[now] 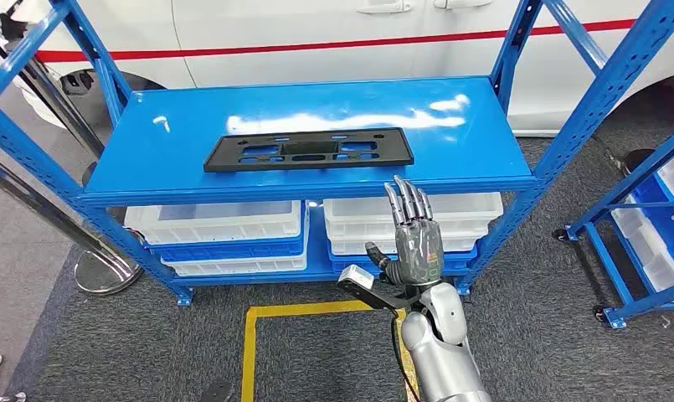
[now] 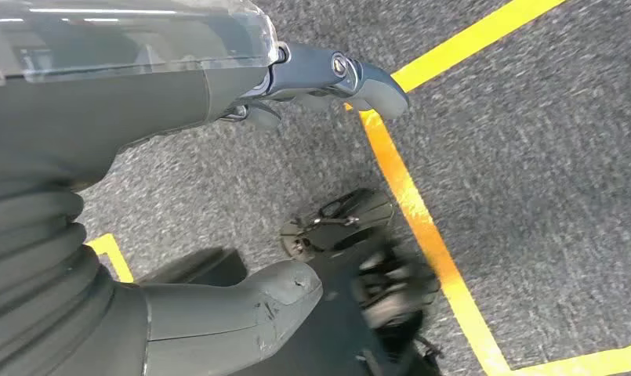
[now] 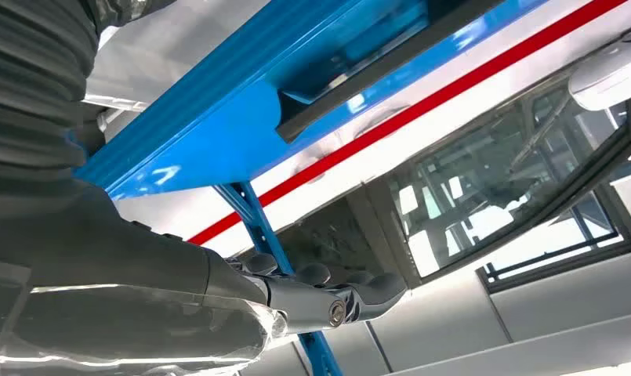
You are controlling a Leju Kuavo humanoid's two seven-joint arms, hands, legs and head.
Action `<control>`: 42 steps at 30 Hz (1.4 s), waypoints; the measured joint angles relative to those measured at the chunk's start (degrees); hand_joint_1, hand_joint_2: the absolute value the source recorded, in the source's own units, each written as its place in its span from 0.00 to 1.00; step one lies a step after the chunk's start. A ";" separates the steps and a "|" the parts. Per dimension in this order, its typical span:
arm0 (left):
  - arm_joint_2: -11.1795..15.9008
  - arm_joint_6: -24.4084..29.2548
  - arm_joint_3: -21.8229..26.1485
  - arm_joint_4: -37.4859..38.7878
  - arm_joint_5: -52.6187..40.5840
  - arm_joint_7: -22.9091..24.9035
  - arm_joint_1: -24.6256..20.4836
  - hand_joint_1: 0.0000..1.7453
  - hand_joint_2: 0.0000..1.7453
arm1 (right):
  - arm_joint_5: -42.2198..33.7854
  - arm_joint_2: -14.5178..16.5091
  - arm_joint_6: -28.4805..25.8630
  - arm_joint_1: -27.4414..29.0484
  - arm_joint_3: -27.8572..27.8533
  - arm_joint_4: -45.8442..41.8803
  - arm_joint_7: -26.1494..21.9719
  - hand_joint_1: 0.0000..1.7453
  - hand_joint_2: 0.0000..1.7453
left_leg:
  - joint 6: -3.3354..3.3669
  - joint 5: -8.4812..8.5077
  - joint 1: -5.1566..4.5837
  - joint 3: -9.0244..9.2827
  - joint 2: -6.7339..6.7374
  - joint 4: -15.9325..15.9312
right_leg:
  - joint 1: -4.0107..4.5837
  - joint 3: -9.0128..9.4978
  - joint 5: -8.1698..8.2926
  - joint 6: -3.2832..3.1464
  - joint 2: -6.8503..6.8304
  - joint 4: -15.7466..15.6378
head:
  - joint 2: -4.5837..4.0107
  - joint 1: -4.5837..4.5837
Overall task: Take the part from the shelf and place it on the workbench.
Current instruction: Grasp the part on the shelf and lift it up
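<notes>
The blue shelf [image 1: 316,138] stands in front of a white car [image 1: 333,38] with a red stripe along its side. On the shelf's top deck lies the part [image 1: 309,152] — a flat, long black panel with several cut-out openings, lying lengthwise near the deck's front edge, nothing touching it. Under the deck, stacked white bins [image 1: 220,233] sit on blue trays, and a second blue rack [image 1: 643,209] with more bins stands off to the right. The floor is grey carpet marked with yellow tape [image 1: 258,335].

The right hand [image 1: 413,239] is raised in front of the shelf, below and to the right of the part, its fingers straight and close together, pointing up, thumb out to the side — it holds nothing and touches nothing. The shelf's front edge lies between it and the part.

The left hand [image 2: 218,94] hangs over the carpet near the yellow tape; its fingers look gently curled with nothing in them, though the close view leaves that uncertain.
</notes>
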 joint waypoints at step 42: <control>-0.57 -0.37 -0.08 0.00 -0.31 -0.20 -0.54 0.00 1.00 | 4.18 -0.68 0.00 0.59 0.70 3.85 3.69 0.00 1.00 | 2.37 0.97 -0.04 0.08 -0.02 -1.65 | 0.24 -6.82 -7.01 2.03 -0.07 14.72 | 0.00 0.10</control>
